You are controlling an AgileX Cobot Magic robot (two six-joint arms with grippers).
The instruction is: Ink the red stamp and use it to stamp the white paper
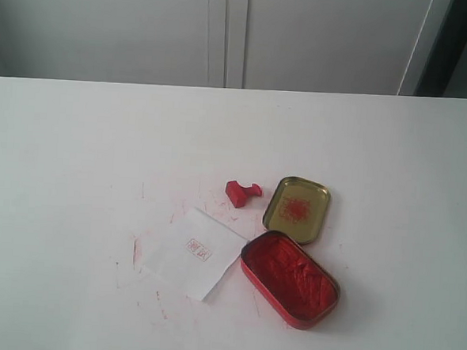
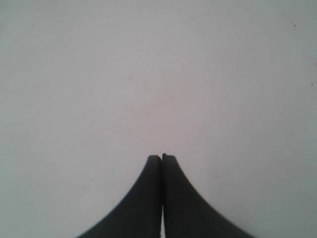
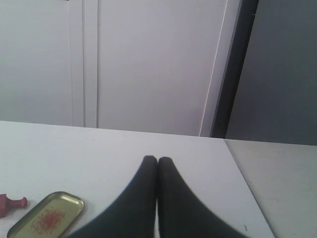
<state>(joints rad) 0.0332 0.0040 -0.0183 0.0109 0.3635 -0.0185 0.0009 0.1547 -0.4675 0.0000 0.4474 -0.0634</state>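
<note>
- Black left fingers (image 2: 156, 161) are pressed together with nothing between them, above bare worktop (image 2: 99, 74). None of the task's things show in the left wrist view.
- The right fingers (image 3: 152, 162) are likewise closed and empty, and neither arm shows in the exterior view.
- Nearest on the worktop is the open tin (image 1: 290, 278), full of red ink.
- The paper (image 1: 173, 255) lies flat just beside the tin's left end. It already carries a small red imprint (image 1: 200, 249), so a press looks to have been made.
- Beyond the tin sits the lid (image 1: 297, 209), inside up and smeared with ink.
- The stamp (image 1: 242, 191) lies tipped on its side just left of the lid, between lid and paper, with its handle towards the lid.
- Farthest back are pale cupboard doors (image 1: 226, 32).
- Risks if another print is wanted:
  - Because the stamp is on its side, a pinch across the narrow handle could let it twist or slip.
  - It could then land crooked in the tin or on the sheet.
  - The thin sheet is held by nothing, so a tacky stamp may lift or drag it and blur the mark.
  - Faint red smudges already ring the paper.
</note>
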